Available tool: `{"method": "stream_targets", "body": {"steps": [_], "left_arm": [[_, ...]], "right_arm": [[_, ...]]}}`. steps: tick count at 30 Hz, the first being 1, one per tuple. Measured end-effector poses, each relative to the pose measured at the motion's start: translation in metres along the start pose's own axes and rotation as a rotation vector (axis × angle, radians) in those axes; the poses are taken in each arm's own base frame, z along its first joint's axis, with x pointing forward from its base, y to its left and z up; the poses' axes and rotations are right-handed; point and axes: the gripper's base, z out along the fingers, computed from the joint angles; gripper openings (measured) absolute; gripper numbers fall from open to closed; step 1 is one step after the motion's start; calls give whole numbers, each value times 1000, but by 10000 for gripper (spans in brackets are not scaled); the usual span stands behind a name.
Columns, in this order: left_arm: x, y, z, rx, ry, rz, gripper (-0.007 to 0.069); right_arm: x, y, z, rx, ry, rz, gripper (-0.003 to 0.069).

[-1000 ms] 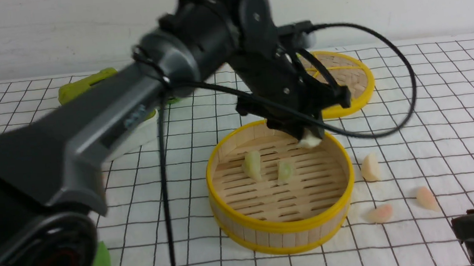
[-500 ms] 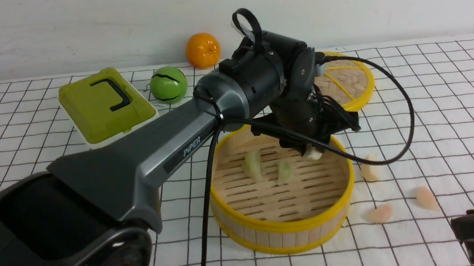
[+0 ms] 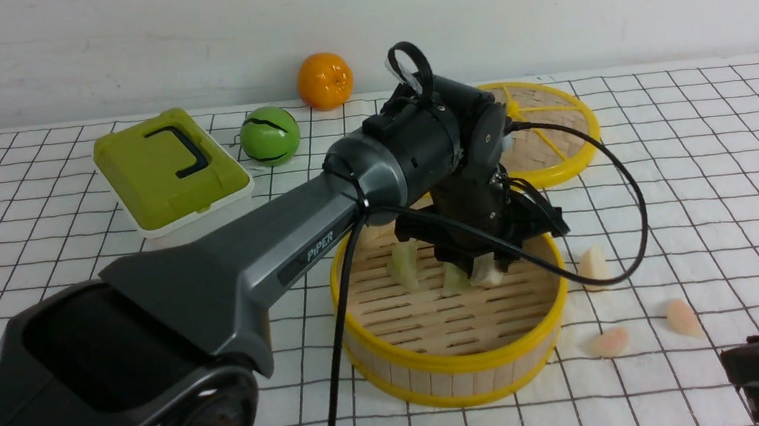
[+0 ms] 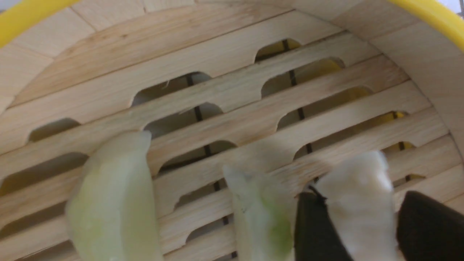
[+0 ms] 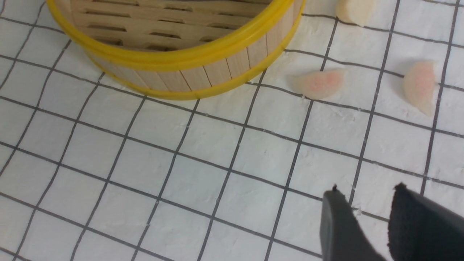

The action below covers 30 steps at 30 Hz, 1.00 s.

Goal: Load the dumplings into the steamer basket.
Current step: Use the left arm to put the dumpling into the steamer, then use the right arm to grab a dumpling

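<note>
- The left gripper is down inside the steamer basket. Its fingers flank a cream-white dumpling, but the wrist view cuts them off, so I cannot tell whether they pinch it or have let go.
- A pale green dumpling lies on the slatted floor. A second green dumpling lies half hidden behind the fingers.
- On the desk, to the right of the basket, lie another cream dumpling and two pinkish dumplings.
- The right gripper is cropped at the frame edge. Its fingers are slightly parted and empty.
- The woven lid is partly hidden by the left arm.
</note>
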Motion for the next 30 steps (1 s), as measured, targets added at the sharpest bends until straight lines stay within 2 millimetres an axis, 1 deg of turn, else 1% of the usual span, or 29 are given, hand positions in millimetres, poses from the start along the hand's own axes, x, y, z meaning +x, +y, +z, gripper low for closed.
{"method": "stream_targets", "body": {"steps": [1, 2, 3, 6, 8, 9, 10, 11, 12, 13, 15, 17, 18, 19, 20, 22, 23, 25, 27, 30], "left_arm": [[0, 0, -1, 0, 0, 4, 347], [-1, 0, -3, 0, 0, 14, 391], [-1, 0, -6, 1, -3, 17, 411], [-6, -1, -21, 1, -34, 26, 433], [-13, 0, -42, -12, -87, 45, 426], [-13, 0, -42, -15, -88, 47, 425], [-18, 1, -62, -30, -134, 64, 408], [-22, 2, -76, -39, -165, 75, 386], [-23, 2, -82, -41, -177, 79, 377], [-27, 3, -106, -47, -220, 91, 344], [-30, 6, -145, -54, -285, 115, 275], [-29, 9, -185, -60, -333, 150, 192], [-26, 13, -214, -64, -362, 176, 148], [-24, 15, -233, -65, -380, 198, 102], [-20, 18, -253, -64, -395, 207, 76], [-8, 27, -298, -61, -438, 234, -3], [-1, 32, -318, -59, -457, 241, -13], [15, 41, -350, -54, -486, 249, -13], [31, 51, -374, -45, -514, 249, -13], [57, 65, -396, -36, -538, 252, -13]], "right_arm": [[0, 0, 0, 0, 0, 0, 213], [0, 0, 0, 0, 0, 0, 216], [0, 0, 0, 0, 0, 0, 216], [0, 0, 0, 0, 0, 0, 218], [0, 0, 0, 0, 0, 1, 219], [0, 0, 0, -1, 0, 1, 219], [0, 0, 0, -2, 0, 3, 219], [0, 0, 0, -3, 0, 5, 219], [0, 0, 0, -3, 0, 6, 220], [0, 0, 0, -4, 0, 8, 223], [1, 1, 0, -6, 6, 17, 225], [4, 1, 1, -12, 43, 35, 229], [6, 1, 2, -13, 69, 39, 230], [8, 1, 3, -14, 97, 41, 231], [9, 1, 5, -14, 119, 44, 234], [9, 1, 9, -13, 162, 52, 239], [7, 1, 13, -7, 193, 67, 242], [-1, 0, 21, 7, 239, 91, 248], [-16, -1, 30, 30, 256, 99, 252], [-40, -3, 45, 68, 259, 96, 260]]}}
